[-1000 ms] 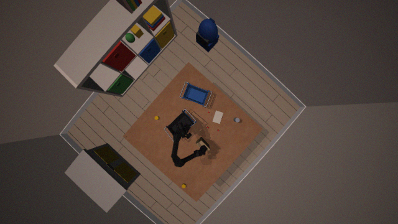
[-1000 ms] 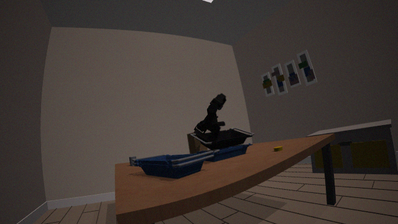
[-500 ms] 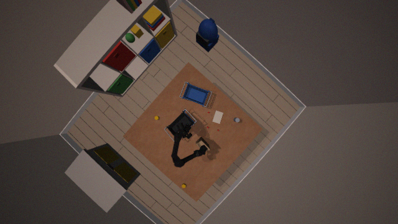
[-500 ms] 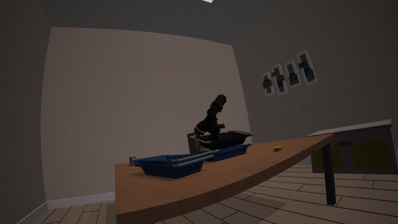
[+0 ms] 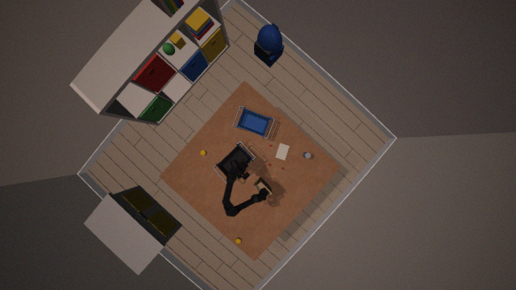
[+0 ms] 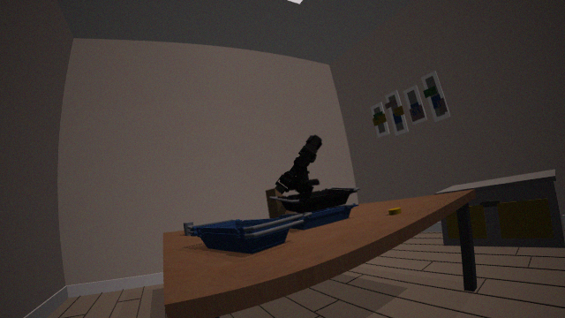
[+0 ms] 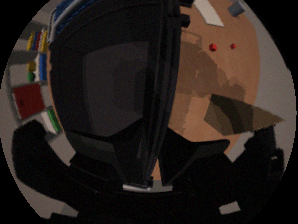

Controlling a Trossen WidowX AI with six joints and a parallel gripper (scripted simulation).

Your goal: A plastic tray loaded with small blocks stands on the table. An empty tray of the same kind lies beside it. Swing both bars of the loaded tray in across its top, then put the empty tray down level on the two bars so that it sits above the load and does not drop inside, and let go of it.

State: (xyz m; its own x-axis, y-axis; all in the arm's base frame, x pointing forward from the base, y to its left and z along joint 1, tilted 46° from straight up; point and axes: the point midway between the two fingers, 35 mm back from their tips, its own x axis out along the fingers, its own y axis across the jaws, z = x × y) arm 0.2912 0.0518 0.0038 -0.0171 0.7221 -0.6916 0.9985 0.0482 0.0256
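Note:
A black tray [image 5: 237, 155] [image 6: 333, 199] [image 7: 115, 70] with wire bars at its ends is in my gripper [image 5: 240, 170] [image 6: 305, 193] [image 7: 148, 121], which is shut on its near long wall. It is right over a blue tray [image 6: 328, 217], with almost no gap in the exterior view; whether they touch I cannot tell. The black tray hides that blue tray's inside and bars. A second blue tray [image 5: 255, 122] [image 6: 244, 240] [image 7: 74, 7] stands farther off, its wire bars out at its ends; I see no separate blocks in it.
A brown box [image 5: 263, 186] [image 6: 274, 204] [image 7: 240, 116] stands near the arm. A white sheet [image 5: 282, 151] [image 7: 210, 12], a grey cup [image 5: 307, 155] [image 7: 236, 8] and small red pieces [image 5: 269, 164] [image 7: 213, 47] lie to the right. A yellow disc [image 5: 202, 152] [image 6: 394, 211] is left of the trays.

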